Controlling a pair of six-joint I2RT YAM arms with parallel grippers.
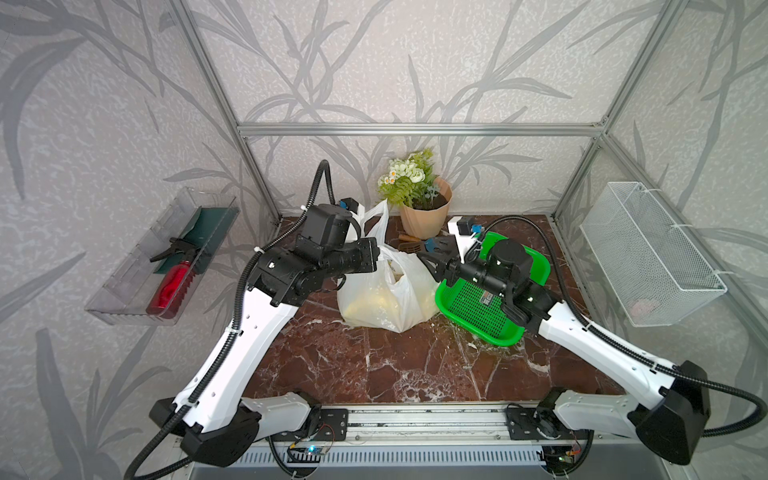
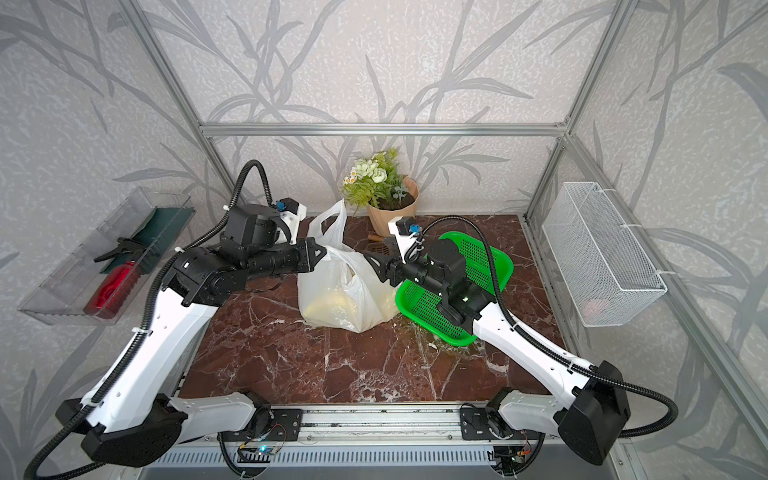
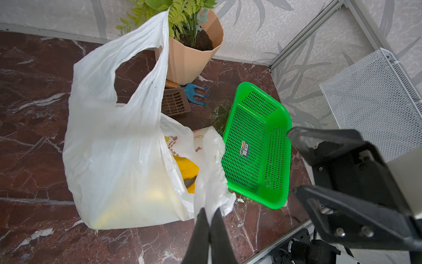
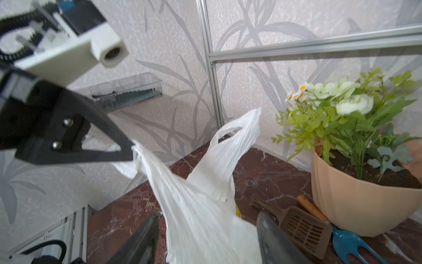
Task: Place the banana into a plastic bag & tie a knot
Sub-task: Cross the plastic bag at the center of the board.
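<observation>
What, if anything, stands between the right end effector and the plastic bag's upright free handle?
Nothing visible does. The right end effector is open right at the plastic bag, whose free handle rises just beyond it. The flower pot stands aside; the left end effector pinches another part of the bag.

Both my arms, same build: left arm (image 1: 249, 332), right arm (image 1: 582, 334). White shells, black joint housings (image 1: 286, 274), black bases (image 1: 216, 436). Black corrugated conduit (image 1: 238, 299) along each, white zip ties (image 1: 235, 332). Left gripper (image 4: 132, 149) and right gripper (image 3: 294, 162): black triangular open-frame fingers (image 4: 91, 137), two silver screws (image 4: 66, 122) apiece. White wrist camera mount (image 4: 68, 54), blue connector (image 1: 344, 204).
</observation>
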